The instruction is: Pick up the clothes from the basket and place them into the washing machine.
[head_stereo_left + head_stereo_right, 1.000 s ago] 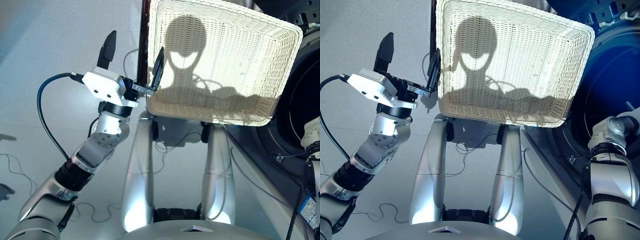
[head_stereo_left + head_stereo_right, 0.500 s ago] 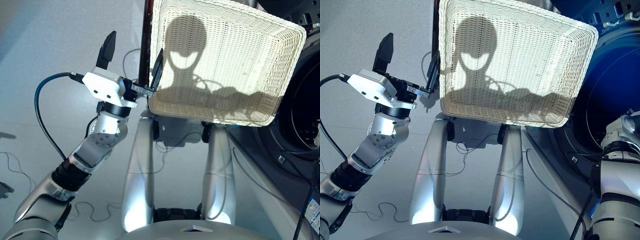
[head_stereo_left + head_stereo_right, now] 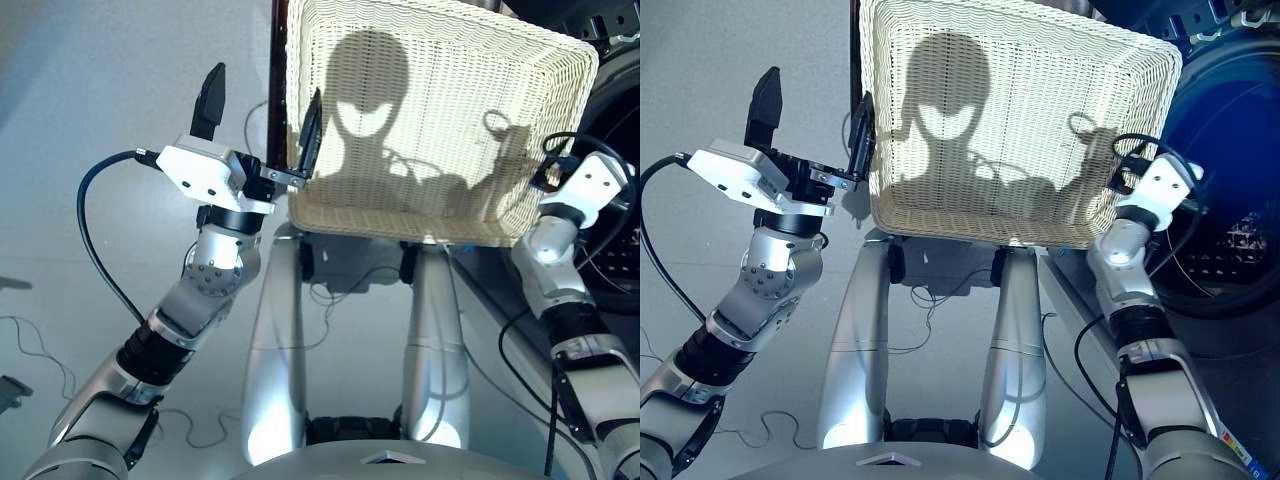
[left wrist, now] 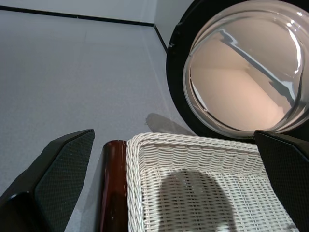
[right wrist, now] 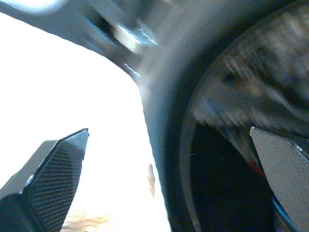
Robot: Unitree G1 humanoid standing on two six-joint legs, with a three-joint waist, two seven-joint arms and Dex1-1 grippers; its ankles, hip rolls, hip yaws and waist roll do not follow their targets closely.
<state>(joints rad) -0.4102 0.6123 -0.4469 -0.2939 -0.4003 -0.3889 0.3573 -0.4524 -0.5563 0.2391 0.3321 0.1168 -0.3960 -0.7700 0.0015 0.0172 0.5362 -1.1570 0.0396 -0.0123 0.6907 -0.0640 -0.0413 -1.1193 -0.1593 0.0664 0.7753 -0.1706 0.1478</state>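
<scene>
In the head views we see the basket (image 3: 440, 120) filling the upper centre of the frame, and no clothes show in it, only shadow on its weave; we judge the garments are already in the washing machine (image 3: 1230, 230), whose dark porthole sits at the right edge. Our left gripper (image 3: 258, 105) hangs at the upper left with its jaws wide, one finger just beside the basket's left rim, holding nothing. Our right gripper (image 3: 560, 165) sits at the right, by the basket's right rim and before the drum mouth; from here we cannot tell how its jaws stand. In the left wrist view the jaws stand wide at the bottom corners, the basket's corner between them, a dark brown post (image 4: 112, 186) beside the rim, and the glass bubble door (image 4: 246, 67) swung open at the upper right, which leaves the drum free. In the right wrist view the jaws stand wide and empty, aimed at the machine's dark door ring (image 5: 193, 145). No writing is readable in any view.
</scene>
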